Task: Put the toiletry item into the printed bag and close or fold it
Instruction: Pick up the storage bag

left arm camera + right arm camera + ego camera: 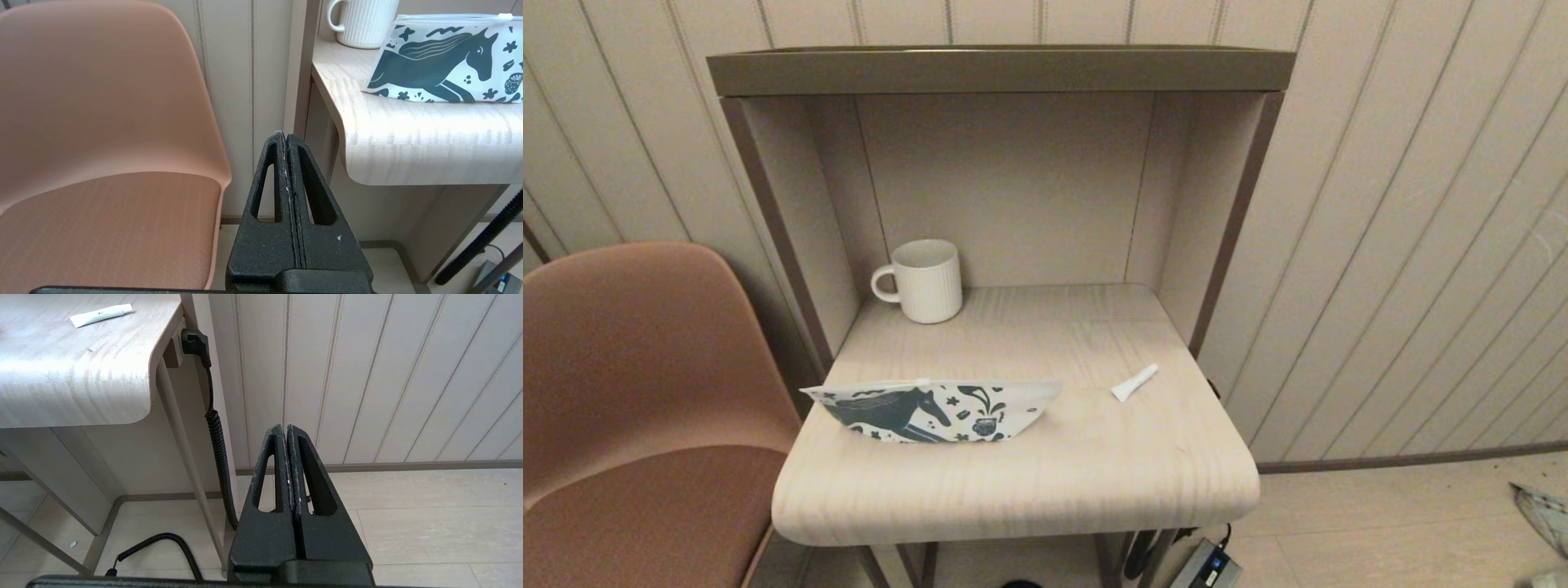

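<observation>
The printed bag (935, 408) (445, 65), white with a dark teal horse, stands on its lower edge near the front left of the pale wooden table (1045, 482). To its right, apart from it, lies the toiletry item (1134, 382) (101, 315), a tiny white tube. Neither arm shows in the head view. My left gripper (284, 135) is shut and empty, parked between the chair and the table's left edge. My right gripper (284, 427) is shut and empty too, beside the table's right side.
A white ribbed mug (923, 280) (361, 22) stands at the back left of the table inside the open cabinet (1001, 69). A salmon chair (637, 384) is close on the left. A coiled black cable (218, 457) hangs down the table's right leg.
</observation>
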`<state>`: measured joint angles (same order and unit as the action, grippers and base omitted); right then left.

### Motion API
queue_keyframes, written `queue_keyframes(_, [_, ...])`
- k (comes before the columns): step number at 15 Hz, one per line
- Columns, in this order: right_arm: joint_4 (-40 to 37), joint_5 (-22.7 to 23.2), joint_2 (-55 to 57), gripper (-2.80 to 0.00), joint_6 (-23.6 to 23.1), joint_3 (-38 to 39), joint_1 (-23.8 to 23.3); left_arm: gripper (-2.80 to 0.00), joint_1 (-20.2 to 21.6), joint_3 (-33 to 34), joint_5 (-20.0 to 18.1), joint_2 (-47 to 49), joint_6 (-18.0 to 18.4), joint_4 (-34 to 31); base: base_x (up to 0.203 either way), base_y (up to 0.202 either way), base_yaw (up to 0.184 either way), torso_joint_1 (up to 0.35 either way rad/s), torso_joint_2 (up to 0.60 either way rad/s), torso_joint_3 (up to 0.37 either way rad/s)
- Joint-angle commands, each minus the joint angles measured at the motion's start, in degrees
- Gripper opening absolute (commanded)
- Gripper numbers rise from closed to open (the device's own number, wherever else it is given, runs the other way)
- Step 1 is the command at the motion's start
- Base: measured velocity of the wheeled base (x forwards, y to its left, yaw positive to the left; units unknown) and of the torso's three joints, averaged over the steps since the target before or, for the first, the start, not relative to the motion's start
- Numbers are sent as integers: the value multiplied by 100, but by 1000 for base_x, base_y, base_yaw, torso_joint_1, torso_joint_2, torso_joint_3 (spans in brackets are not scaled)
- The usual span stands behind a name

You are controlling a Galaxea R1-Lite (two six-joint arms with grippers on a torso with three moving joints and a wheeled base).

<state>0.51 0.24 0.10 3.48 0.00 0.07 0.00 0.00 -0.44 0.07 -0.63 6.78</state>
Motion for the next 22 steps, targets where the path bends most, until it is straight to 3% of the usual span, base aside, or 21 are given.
queue_keyframes(1, [2,2,17,-280,3,0,1,-280,0,0,0,1,2,8,0,0,0,0,0,0])
queue_keyframes(5, [2,2,16,-280,3,0,1,-280,8,0,2,-7,31,28,0,0,0,0,0,0])
queue_keyframes(10, [2,2,9,-280,-4,0,1,-280,9,-38,-10,24,480,-2,0,0,0,0,0,0])
queue_keyframes(12, [2,2,17,-280,-6,0,1,-280,4,-751,-82,416,452,-41,0,0,0,0,0,0])
queue_keyframes(14, [10,11,17,-280,-32,0,1,-280,-43,-2214,-261,1209,159,-122,0,0,0,0,0,0])
queue_keyframes(16, [19,11,-1,-280,-32,0,1,-280,-246,-3287,-671,2294,-239,-280,0,0,0,0,0,0])
queue_keyframes(18, [19,11,-1,-280,-32,0,1,-280,-934,-3843,-1465,3229,-763,-448,0,0,0,0,0,0])
queue_keyframes(20, [19,2,-1,-280,-32,0,1,-280,-1453,-3997,-2332,3981,-1063,-510,0,0,0,0,0,0])
queue_keyframes(22, [19,11,-1,-280,-32,0,1,-280,-1598,-3886,-3133,4521,-1168,-341,0,0,0,0,0,0])
